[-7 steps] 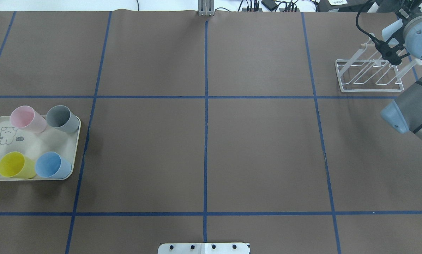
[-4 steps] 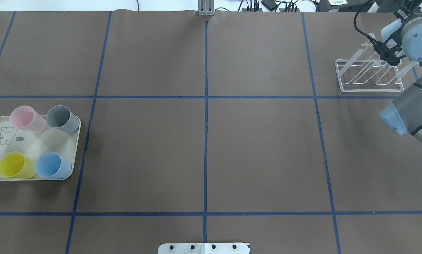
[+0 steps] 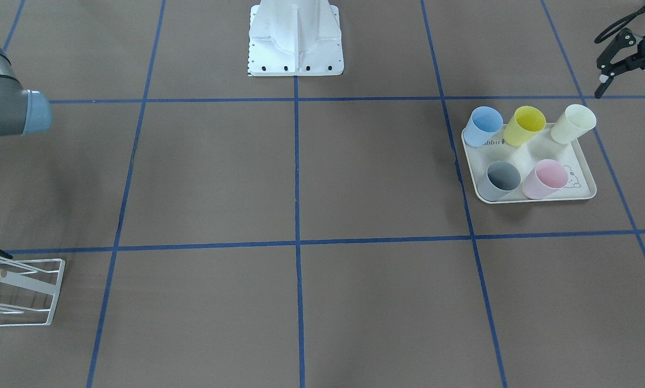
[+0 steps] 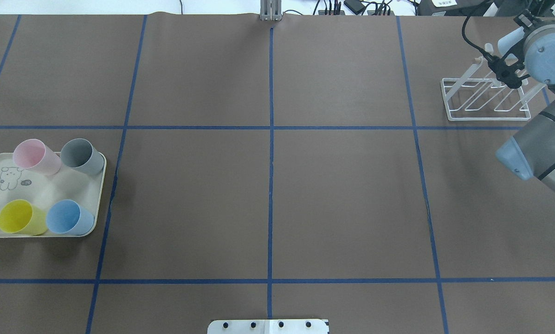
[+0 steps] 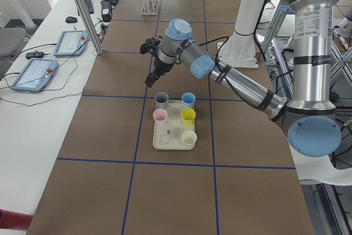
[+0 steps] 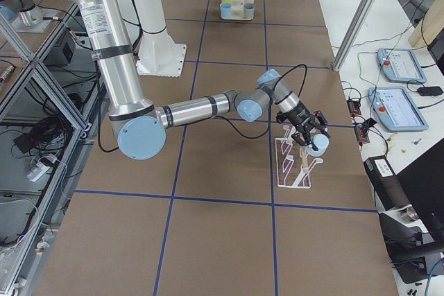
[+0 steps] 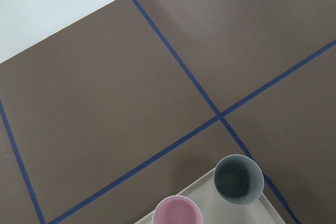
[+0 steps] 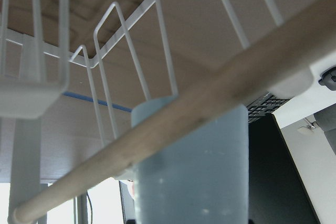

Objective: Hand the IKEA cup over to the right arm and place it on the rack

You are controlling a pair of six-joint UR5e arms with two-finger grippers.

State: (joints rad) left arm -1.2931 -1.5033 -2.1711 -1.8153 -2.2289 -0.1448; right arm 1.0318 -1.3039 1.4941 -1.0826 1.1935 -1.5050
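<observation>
Front-facing view: the left gripper hangs at the upper right, fingers apart with nothing between them. Below it a tray carries five spare cups (blue, yellow, cream, grey, pink). The rack is cut off by the lower left edge. The right arm enters at the upper left.

Overhead view: the rack stands at the upper right. The right gripper is over the rack, and the pale blue cup shows just past it, partly hidden by the wrist. The tray lies at the left edge, well apart from the rack.

Left side view: the near arm holds its gripper above the table just beyond the tray, touching no cup.

Right side view: the right gripper's fingers are clamped on the pale blue cup, which is held at the raised end of the rack, right of centre. Whether the cup touches the wire cannot be told here.

Left wrist view: only the grey and pink cups and a tray corner show, at the bottom edge.

Right wrist view: the pale blue cup fills the lower centre. A wooden dowel crosses in front of it on a slant, and white prongs rise behind (one meets the cup's top edge; whether it enters the cup cannot be told).
</observation>
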